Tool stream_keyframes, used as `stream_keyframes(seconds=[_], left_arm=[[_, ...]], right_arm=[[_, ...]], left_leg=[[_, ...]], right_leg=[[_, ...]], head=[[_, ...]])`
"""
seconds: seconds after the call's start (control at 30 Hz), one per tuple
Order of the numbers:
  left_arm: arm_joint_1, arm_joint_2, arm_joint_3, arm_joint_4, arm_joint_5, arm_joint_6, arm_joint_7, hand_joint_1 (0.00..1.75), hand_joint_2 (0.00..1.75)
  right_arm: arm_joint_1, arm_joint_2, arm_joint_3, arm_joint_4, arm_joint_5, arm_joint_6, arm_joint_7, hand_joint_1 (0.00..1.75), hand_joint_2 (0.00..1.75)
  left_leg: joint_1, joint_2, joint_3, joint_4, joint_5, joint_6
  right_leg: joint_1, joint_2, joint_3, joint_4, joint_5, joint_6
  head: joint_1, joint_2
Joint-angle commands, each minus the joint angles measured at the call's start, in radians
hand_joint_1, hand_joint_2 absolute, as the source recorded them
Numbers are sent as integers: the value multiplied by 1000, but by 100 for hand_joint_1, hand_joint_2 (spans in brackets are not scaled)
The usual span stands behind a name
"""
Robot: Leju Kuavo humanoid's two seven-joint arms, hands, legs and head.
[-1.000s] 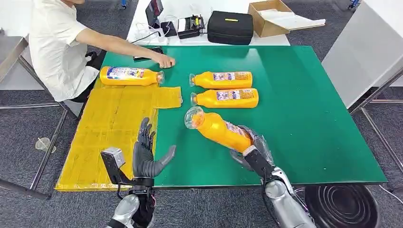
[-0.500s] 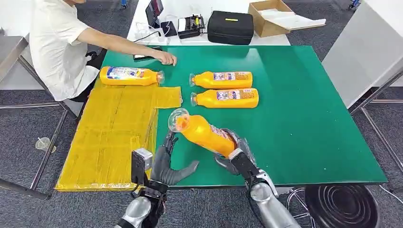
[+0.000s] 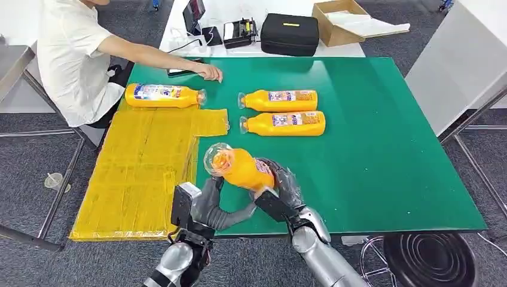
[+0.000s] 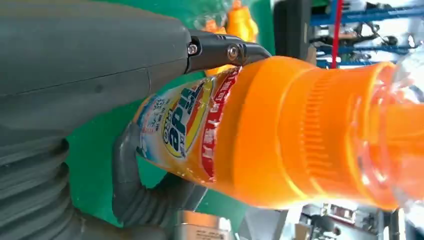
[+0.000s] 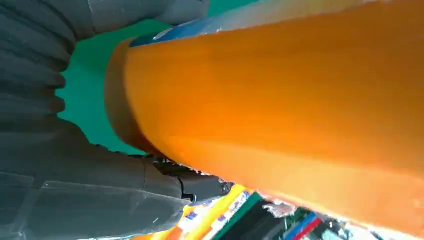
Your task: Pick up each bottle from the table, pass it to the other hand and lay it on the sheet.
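The right hand (image 3: 281,190) grips the base end of the orange bottle (image 3: 242,168), held above the desk (image 3: 382,149) just right of the yellow sheet (image 3: 140,161). Its long axis slants cap-first toward the sheet. The left hand (image 3: 212,203) is just to the left, fingers (image 3: 215,182) spread apart and cupped around the bottle's neck end, not yet closed.

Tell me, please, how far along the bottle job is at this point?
Done: one bottle already lies at the far edge of the yellow sheet. In hand: the right hand holds an orange bottle out to the left hand, whose fingers touch it, mid-handover. Left: two bottles lie on the green table.
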Motion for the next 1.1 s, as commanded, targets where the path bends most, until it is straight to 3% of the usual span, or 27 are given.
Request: stream_keyframes(seconds=[0.03,0.23,0.53,0.73,1.07,1.1], left_arm=[[-50,-10,28,14,36,1,19,0,175],[-76,-28,84,37,246,-43,88,0,175],[-84,-33,77,-19,308,30,21,0,175],[-88,-41,89,-59,425,9,26,0,175],[-102,-36,47,-50,386,11,-12,0,175],[-106,-33,46,-44,378,9,-21,7,175]], right_arm=[[-59,23,90,116,12,-11,2,175,175],[-63,61,122,112,-32,-48,-40,175,175],[-70,66,178,115,-81,-41,-41,175,175],[-44,77,194,94,-160,-34,-152,175,175],[-72,68,211,130,-163,-9,-138,175,175],[-71,65,212,118,-164,-1,-135,175,175]], left_leg=[[1,2,4,1,-2,0],[1,3,5,2,-3,0],[1,2,2,1,-2,0],[1,2,5,2,-4,0],[1,1,2,1,-1,0],[0,0,1,0,-1,0]], right_leg=[[1,0,4,0,-2,-3],[2,1,5,1,-2,-5],[2,0,3,0,-1,-3],[2,-1,6,1,-3,-5],[1,-1,2,0,-1,-3],[1,-1,1,0,-1,-2]], head=[[0,0],[0,0],[0,0],[0,0],[0,0],[0,0]])
